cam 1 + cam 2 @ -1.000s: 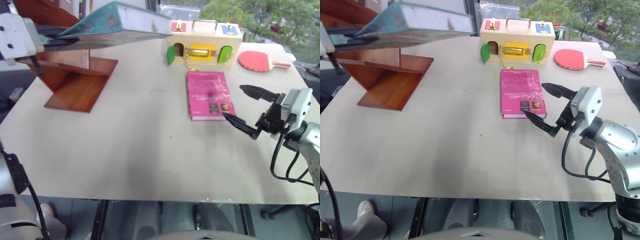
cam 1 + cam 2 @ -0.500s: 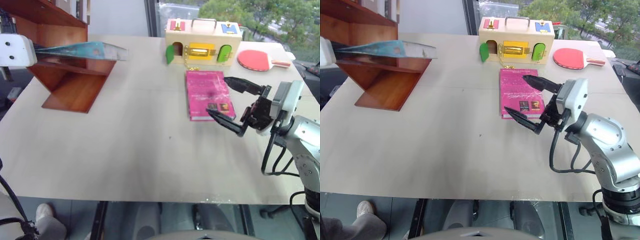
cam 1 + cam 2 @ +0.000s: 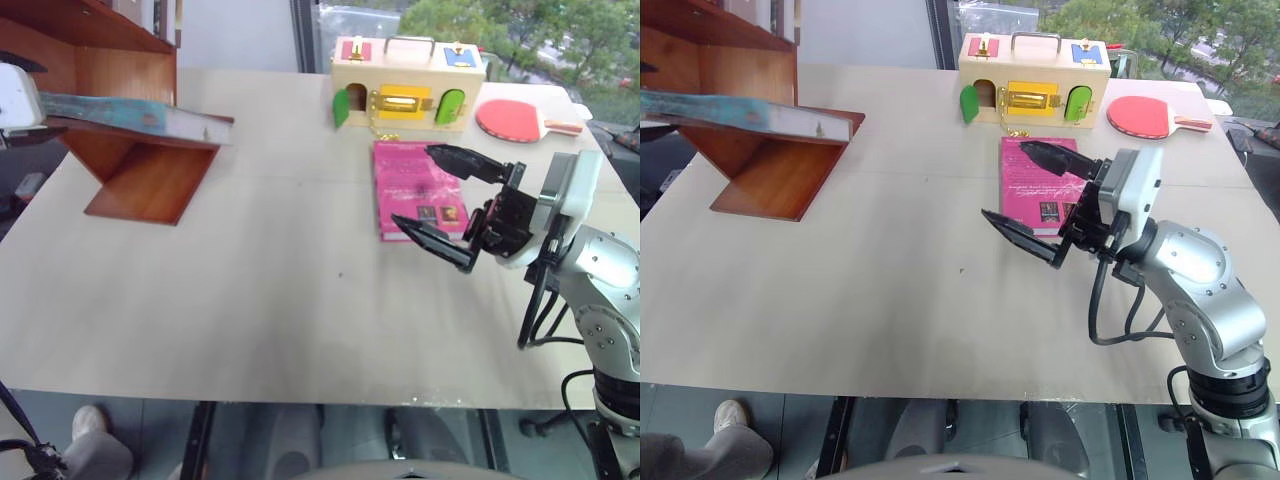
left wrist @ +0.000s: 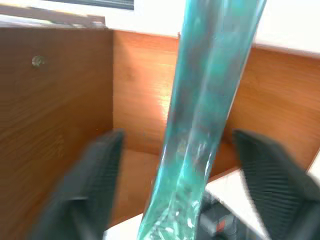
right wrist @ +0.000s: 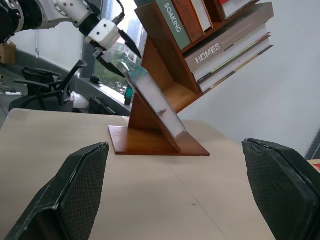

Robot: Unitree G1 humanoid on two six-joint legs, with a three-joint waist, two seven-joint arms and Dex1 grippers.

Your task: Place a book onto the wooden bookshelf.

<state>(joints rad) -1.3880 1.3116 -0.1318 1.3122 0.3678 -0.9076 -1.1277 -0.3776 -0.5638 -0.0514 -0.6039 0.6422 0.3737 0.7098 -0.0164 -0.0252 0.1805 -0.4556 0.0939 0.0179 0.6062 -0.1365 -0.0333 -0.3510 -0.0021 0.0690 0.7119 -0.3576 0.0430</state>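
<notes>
Locate the large teal-green book with the glossy wrapped cover (image 3: 130, 112) in the upper left of the left eye frame: it lies flat on a board of the reddish-brown polished wooden bookshelf (image 3: 140, 185), its long axis running roughly left to right across the frame, its white page edge facing you and its right end reaching the board's right edge. The left gripper (image 4: 175, 165) sits at the book's left end, at the frame's left border. In the left wrist view its two black fingers (image 4: 95, 170) stand spread, one on each side of the book's edge with a gap on both sides, so treat this gripper as released and the book as resting on the shelf. Judge the next move as a straight withdrawal back along the book's long axis, away from the shelf; keep the fingers clear of the cover so the book is not dragged off the board. The right gripper (image 3: 1035, 195) hovers with jaws wide apart and empty over the smaller magenta-pink book (image 3: 1025, 165) at centre right, well apart from the shelf; the left arm is the nearer one.
</notes>
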